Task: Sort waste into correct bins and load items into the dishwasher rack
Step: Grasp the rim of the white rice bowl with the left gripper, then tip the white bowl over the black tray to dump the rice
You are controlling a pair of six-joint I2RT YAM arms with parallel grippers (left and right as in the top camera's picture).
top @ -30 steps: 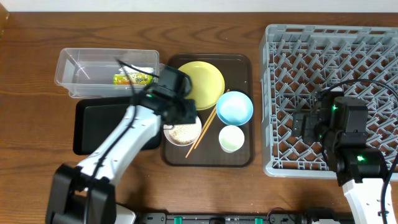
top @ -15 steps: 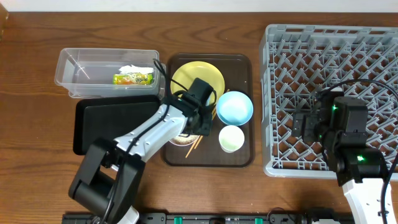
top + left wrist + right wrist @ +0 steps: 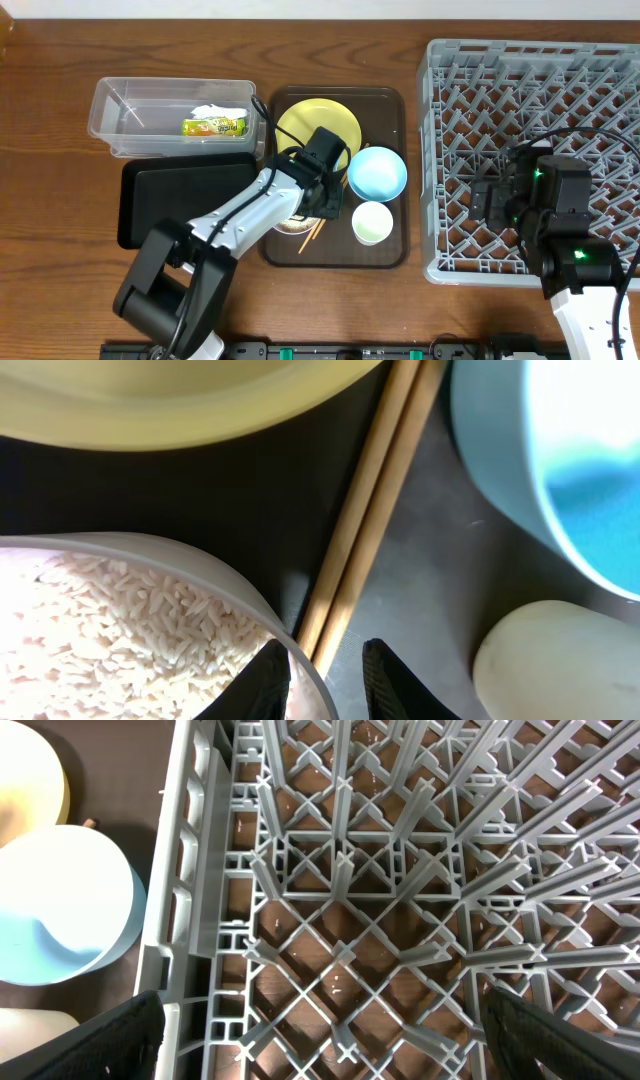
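Left claw [image 3: 325, 682] lowered over the brown tray [image 3: 392, 110], jaws slightly spread astride the rim of the white bowl [image 3: 230, 575], rice [image 3: 110, 630] inside, chopsticks [image 3: 370, 510] just beside, wrapper [image 3: 213, 124] lying in the clear tub, right claw [image 3: 340, 1040] unchanged, spread wide above the rack [image 3: 340, 870].

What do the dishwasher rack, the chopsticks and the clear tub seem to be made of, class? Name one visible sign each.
Dishwasher rack: grey moulded plastic, matt, judging by its uniform lattice ribs.
Chopsticks: probably wood or bamboo, pale tan and unglossy.
Clear tub: glossy transparent plastic; the table shows through it.
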